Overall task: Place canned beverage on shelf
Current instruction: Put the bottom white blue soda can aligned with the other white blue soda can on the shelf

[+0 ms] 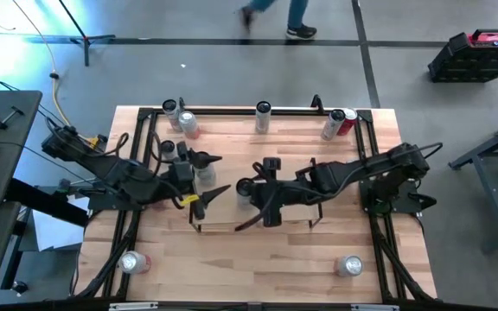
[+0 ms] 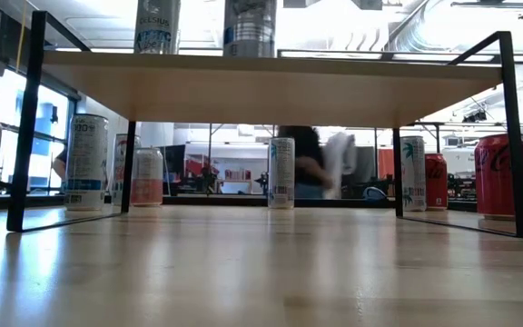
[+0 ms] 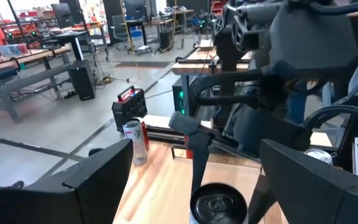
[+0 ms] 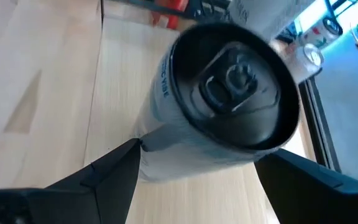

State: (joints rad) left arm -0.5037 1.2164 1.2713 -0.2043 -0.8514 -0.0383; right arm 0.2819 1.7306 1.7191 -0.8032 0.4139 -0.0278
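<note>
Two cans [image 1: 174, 110] stand near the table's [image 1: 266, 268] far left corner, and one can [image 1: 133, 262] stands near its front left corner. The left gripper [image 1: 215, 176] hovers over the left end of the shelf [image 2: 271, 89], its fingers [image 3: 95, 180] spread wide apart and clamped on nothing. A pale can [image 1: 204, 175] stands upright on the shelf between or just below those fingers; whether they touch it cannot be told.

The shelf sits in the middle of the table. The right gripper [image 1: 247, 192] is over the shelf's middle, its fingers [image 4: 114, 171] closed on either side of a dark-topped can [image 4: 219, 106], held upright on or just above the shelf top. From table level, both cans' bases [image 2: 249, 27] show at the shelf's top edge.

A slim can [image 1: 262, 116] stands at the middle of the far edge. A red can [image 1: 347, 119] and a white one [image 1: 331, 126] stand near the far right corner. Another can [image 1: 349, 265] stands near the front right corner.
</note>
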